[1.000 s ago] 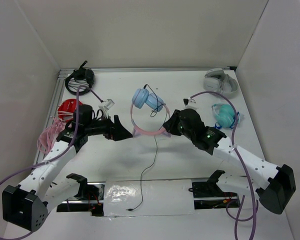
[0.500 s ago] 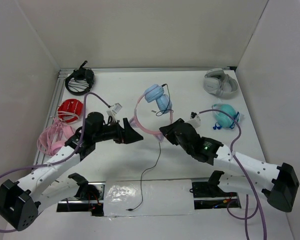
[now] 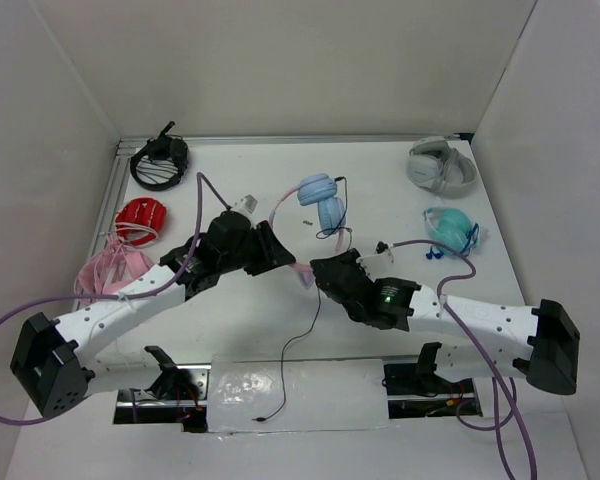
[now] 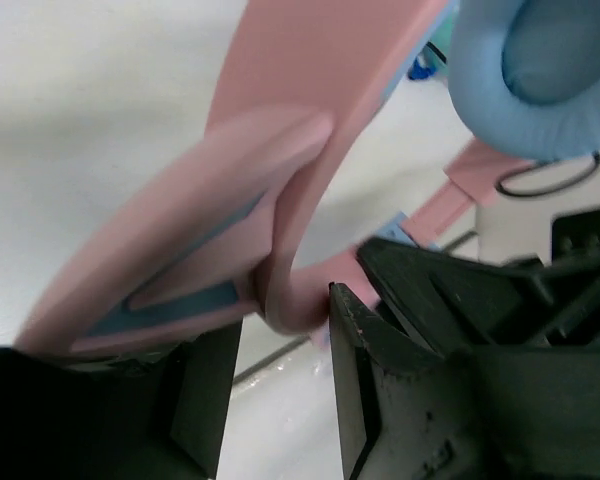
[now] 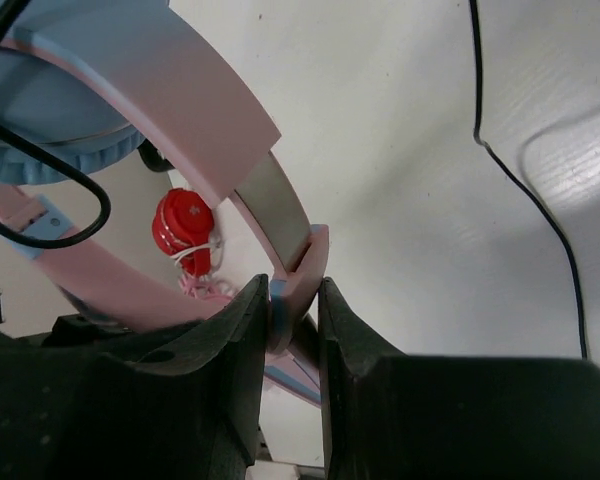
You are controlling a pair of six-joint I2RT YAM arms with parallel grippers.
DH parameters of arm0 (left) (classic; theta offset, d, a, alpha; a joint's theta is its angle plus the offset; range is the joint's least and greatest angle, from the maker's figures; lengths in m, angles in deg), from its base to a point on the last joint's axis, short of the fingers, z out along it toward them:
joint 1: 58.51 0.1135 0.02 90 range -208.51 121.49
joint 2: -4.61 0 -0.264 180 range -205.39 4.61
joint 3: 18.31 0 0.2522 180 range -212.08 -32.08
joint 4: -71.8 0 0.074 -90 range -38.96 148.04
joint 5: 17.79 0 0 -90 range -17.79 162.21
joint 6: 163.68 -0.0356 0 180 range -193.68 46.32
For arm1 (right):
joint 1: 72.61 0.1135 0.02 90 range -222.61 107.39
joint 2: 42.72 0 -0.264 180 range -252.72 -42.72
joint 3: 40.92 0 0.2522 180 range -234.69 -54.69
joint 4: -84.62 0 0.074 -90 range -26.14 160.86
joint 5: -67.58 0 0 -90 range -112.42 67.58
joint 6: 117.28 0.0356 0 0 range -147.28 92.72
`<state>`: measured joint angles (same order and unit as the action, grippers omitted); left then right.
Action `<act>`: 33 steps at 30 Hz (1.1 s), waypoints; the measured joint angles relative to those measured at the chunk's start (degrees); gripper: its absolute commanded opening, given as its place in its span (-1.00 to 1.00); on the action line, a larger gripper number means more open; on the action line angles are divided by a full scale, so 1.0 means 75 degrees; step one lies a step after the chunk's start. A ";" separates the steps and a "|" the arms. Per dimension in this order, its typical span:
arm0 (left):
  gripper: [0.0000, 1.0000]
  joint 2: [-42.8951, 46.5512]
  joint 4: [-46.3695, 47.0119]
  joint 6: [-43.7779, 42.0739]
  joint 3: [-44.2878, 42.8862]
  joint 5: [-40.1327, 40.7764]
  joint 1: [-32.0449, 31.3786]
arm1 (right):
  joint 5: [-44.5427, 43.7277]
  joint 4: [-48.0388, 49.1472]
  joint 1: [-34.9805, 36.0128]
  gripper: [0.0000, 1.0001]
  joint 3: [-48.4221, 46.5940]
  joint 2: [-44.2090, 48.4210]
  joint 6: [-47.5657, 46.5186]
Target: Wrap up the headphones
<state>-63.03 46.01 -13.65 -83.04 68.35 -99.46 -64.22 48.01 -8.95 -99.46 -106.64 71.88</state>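
The headphones [image 3: 320, 200] hang lifted over the middle of the table, light blue ear cups toward the back and the pink cat-eared headband [image 3: 298, 268] toward me. My right gripper [image 3: 315, 272] is shut on the band at one cat ear [image 5: 302, 262], both fingers pressed against it. My left gripper [image 3: 280, 255] meets it from the left, jaws closing round the band [image 4: 290, 300] beside the other cat ear [image 4: 170, 270]. A blue ear cup [image 4: 540, 70] fills the upper right there. The thin black cable [image 3: 305, 330] trails down to the table's near edge.
Black headphones [image 3: 160, 160] lie at the back left, red ones [image 3: 140, 215] and pink ones [image 3: 105, 270] along the left edge. Grey-white headphones [image 3: 440, 165] and turquoise ones [image 3: 450, 230] lie at the right. A clear plastic sheet [image 3: 300, 395] covers the near edge.
The left gripper swung right to the headband and is closing from wide open onto it. The right arm drew the band nearer to me, and the ear cups shifted right.
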 measured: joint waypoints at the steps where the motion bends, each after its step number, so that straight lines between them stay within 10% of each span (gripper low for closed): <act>1: 0.02 0.0000 -0.0064 0.0050 0.0000 0.0154 0.0000 | -0.0055 -0.0070 0.0096 -1.00 0.0000 -0.0006 0.0140; 9: -0.36 -0.0122 -0.0542 0.0487 -0.0050 0.0892 -0.0009 | -0.0399 -0.0466 0.0609 -1.00 -0.0087 -0.0484 0.1172; 24: -0.39 -0.0530 -0.1317 0.0819 -0.0664 0.1661 -0.0195 | -0.0775 -0.0580 0.0886 -1.00 -0.0280 -0.0752 0.1478; 29: -1.00 -0.0804 -0.1617 0.0860 -0.1011 0.2008 -0.0318 | -0.0810 -0.0734 0.0889 -1.00 -0.0408 -0.0793 0.1434; 33: -1.00 -0.0962 -0.1722 0.0755 -0.1195 0.2194 -0.0329 | -0.0799 -0.0976 0.0889 -0.46 -0.0656 -0.0909 0.1329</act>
<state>-70.24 33.09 -7.99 -92.00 84.81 -101.93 -70.21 40.69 -2.28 -104.38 -113.46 81.84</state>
